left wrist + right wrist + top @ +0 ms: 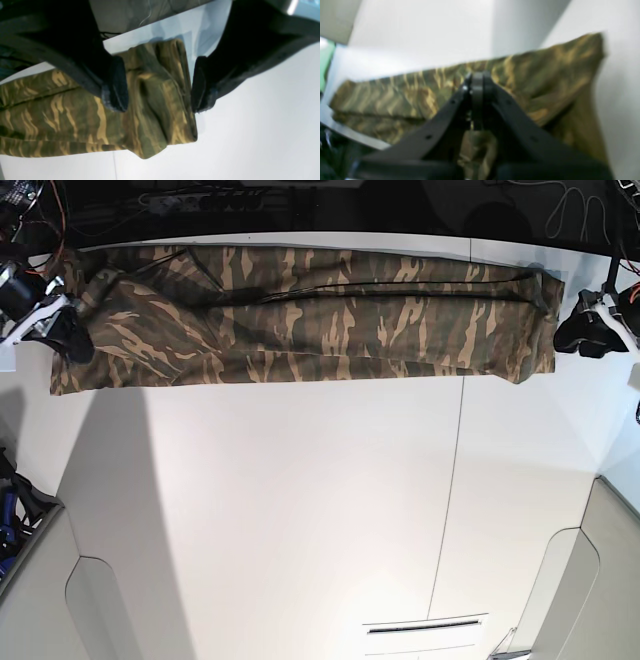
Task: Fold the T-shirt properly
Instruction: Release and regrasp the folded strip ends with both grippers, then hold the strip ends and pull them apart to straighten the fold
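I see the T-shirt (300,315) lying in a long folded strip along the far edge of the white table (300,520), reaching almost from one far corner to the other. My left gripper (160,83) is partly open, holding nothing, with its fingers on each side of the shirt's end. My right gripper (477,86) is pinched closed on the cloth at the other end.

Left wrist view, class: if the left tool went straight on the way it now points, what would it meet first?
Probably the folded end of the T-shirt, which lies between the open fingers of the left tool, with the white table beneath. Depth is unclear.
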`<state>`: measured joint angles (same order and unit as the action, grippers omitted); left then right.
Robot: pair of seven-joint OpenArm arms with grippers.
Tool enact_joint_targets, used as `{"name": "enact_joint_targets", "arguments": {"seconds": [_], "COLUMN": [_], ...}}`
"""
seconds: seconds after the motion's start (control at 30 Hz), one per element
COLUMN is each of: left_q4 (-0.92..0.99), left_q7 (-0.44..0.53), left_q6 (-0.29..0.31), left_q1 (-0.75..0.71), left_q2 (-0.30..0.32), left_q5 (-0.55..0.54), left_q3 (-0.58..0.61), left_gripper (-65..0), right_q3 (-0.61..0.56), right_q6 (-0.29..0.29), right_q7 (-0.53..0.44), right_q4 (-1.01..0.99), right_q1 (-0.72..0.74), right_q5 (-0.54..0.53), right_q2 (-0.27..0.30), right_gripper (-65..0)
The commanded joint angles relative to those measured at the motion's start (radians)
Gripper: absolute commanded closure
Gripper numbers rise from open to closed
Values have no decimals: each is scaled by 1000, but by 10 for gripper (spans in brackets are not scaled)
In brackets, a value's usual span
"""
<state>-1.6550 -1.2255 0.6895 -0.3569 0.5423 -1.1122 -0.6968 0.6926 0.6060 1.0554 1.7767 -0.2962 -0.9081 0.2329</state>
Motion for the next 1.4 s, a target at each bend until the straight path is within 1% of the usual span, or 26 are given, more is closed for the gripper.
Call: {"name": "enact_joint_targets", "arguments": {"seconds": [0.0, 0.1, 0.2, 0.23, 0.33, 0.43, 0.6, 0.73, 0.83, 1.03, 1.17, 1.27, 1.37], "left_q4": [-12, -11, -8, -2, 43, 101, 137, 138, 138, 139, 139, 139, 139], "left_q7": [20, 21, 33, 53, 136, 195, 209, 213, 235, 254, 253, 252, 238], "left_q6": [9, 9, 9, 9, 9, 9, 9, 9, 9, 9, 9, 9, 9], "left_q1": [1, -12, -35, -45, -47, -46, -42, -42, -42, -43, -43, -43, -43], "left_q2": [19, 18, 17, 18, 18, 18, 18, 18, 17, 17, 17, 5, -23], "left_q5": [-20, -20, -16, -2, 95, 117, 115, 103, 104, 97, 66, 47, 48], "left_q3": [-6, 15, 56, 72, 106, 109, 109, 109, 109, 109, 109, 109, 109], "left_gripper": [-424, -424, -424, -424, -424, -426, -426, -426, -426, -426, -425, -425, -425], "right_q3": [-18, -76, -115, -124, -132, -132, -132, -132, -132, -132, -132, -132, -132], "right_q6": [3, 0, 0, 0, 0, 0, -1, 0, 0, -1, -1, -1, -1], "right_q7": [-40, -90, -106, -106, -106, -104, -104, -101, -101, -58, -56, -55, -52], "right_q4": [3, -24, -63, -79, -113, -138, -148, -148, -148, -148, -148, -148, -148], "right_q1": [2, 2, 2, 3, 3, 2, 2, 2, 2, 2, 2, 2, 2], "right_q5": [10, 87, 105, 104, 104, 105, 100, 51, 38, 36, 24, 6, 6], "right_q2": [20, 19, 19, 19, 19, 19, 19, 19, 19, 19, 19, 19, 19], "right_gripper": [0, 0, 0, 0, 0, 0, 0, 0, 0, 0, 0, 0, 0]}}
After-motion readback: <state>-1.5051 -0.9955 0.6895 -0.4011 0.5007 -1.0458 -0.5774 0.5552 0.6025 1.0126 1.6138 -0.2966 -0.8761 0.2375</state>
